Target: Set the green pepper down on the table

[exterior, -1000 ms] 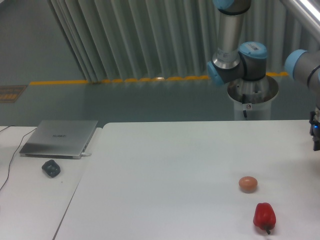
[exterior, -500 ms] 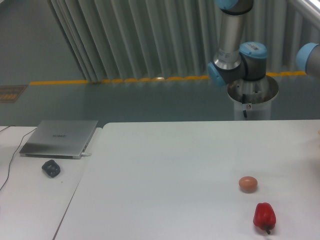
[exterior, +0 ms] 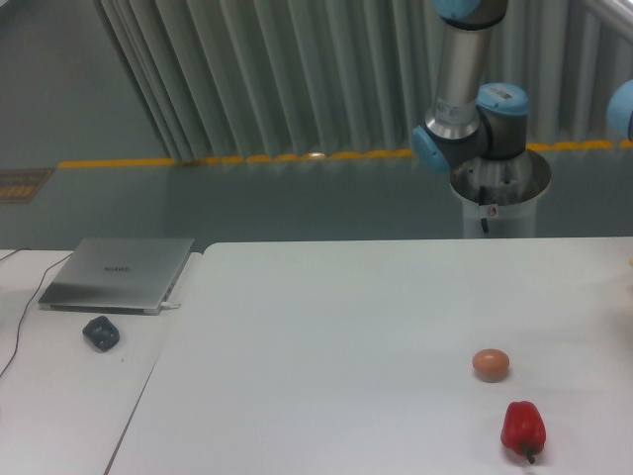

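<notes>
The green pepper is out of view. The white table (exterior: pixel 326 336) fills the middle and right of the camera view. The gripper is out of view past the right edge; only the arm's grey upper link and blue joints (exterior: pixel 475 119) show above the table's far side, with one more blue joint (exterior: pixel 623 107) at the right edge.
A red pepper (exterior: pixel 522 428) lies near the table's front right, with a small brownish-orange egg-shaped object (exterior: pixel 491 363) just behind it. On the narrower desk at left sit a closed silver laptop (exterior: pixel 119 273) and a dark mouse (exterior: pixel 101 332).
The arm has swung to the right. The dark gripper part seen at the right edge a second ago has left the frame, and the right blue joint has slid further out.
</notes>
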`<state>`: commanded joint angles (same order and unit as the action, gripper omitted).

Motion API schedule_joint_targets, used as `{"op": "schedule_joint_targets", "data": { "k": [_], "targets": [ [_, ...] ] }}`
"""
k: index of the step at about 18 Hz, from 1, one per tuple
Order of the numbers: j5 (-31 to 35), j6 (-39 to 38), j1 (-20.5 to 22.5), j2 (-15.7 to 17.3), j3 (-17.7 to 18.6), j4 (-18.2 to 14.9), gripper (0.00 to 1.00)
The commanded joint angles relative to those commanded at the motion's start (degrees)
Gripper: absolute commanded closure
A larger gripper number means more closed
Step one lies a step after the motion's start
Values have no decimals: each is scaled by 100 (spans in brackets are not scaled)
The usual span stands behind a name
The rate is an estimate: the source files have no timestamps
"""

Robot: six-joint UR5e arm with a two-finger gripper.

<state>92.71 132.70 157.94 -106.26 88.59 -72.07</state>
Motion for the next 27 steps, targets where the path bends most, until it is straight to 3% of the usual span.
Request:
{"op": "schedule_joint_targets", "data": {
  "k": [7, 12, 16, 20, 23, 27],
  "targets": [
    [45, 572, 167, 0, 35, 0, 0],
    [-25, 1415, 484, -9, 44, 9, 0],
    [54, 1416, 501, -26, 44, 0, 0],
    [-147, 1329, 1028, -78, 132, -149, 0],
    [-859, 541, 1398, -70, 97, -369, 0],
    [-1263, -1629, 1336, -44, 70, -404, 0]
  ]
}}
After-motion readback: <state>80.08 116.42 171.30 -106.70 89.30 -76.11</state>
